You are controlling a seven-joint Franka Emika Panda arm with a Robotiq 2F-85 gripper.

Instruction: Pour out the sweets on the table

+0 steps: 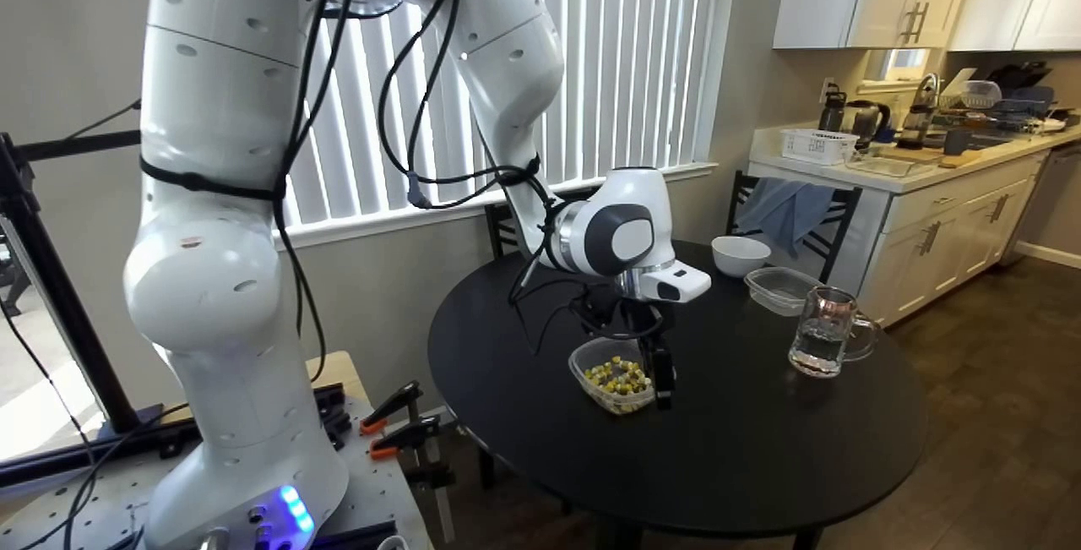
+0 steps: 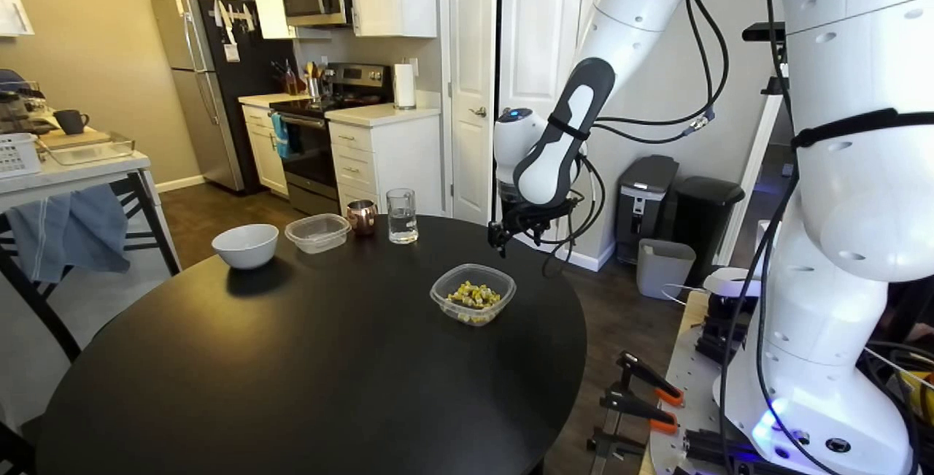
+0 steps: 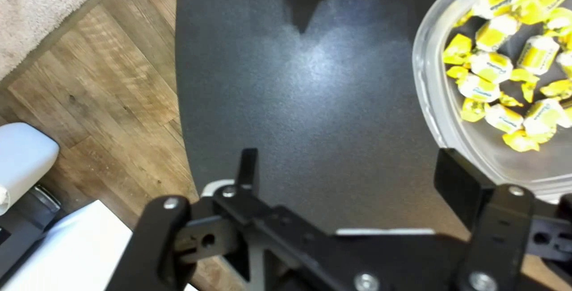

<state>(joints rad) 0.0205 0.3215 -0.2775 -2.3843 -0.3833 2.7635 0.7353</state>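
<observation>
Resting in a heap inside an upright squarish plastic container (image 3: 426,58): wrapped sweets (image 3: 494,67), yellow and white, twist-ended. Container stands on a round table (image 2: 306,380), matte black. Gripper (image 3: 354,171), black, two-fingered: held above the table near the container, jaws wide apart. Also on the table, in both exterior views, well apart from the sweets: one white bowl (image 2: 246,249); one second clear container (image 2: 318,236), near the bowl; one handled glass mug (image 1: 817,334), part-filled with clear liquid (image 2: 403,230). In an exterior view: one copper mug (image 2: 363,218), between second clear container and glass mug. Beyond: ladder-back chair (image 2: 153,219), blue cloth (image 2: 73,230) over its back.
</observation>
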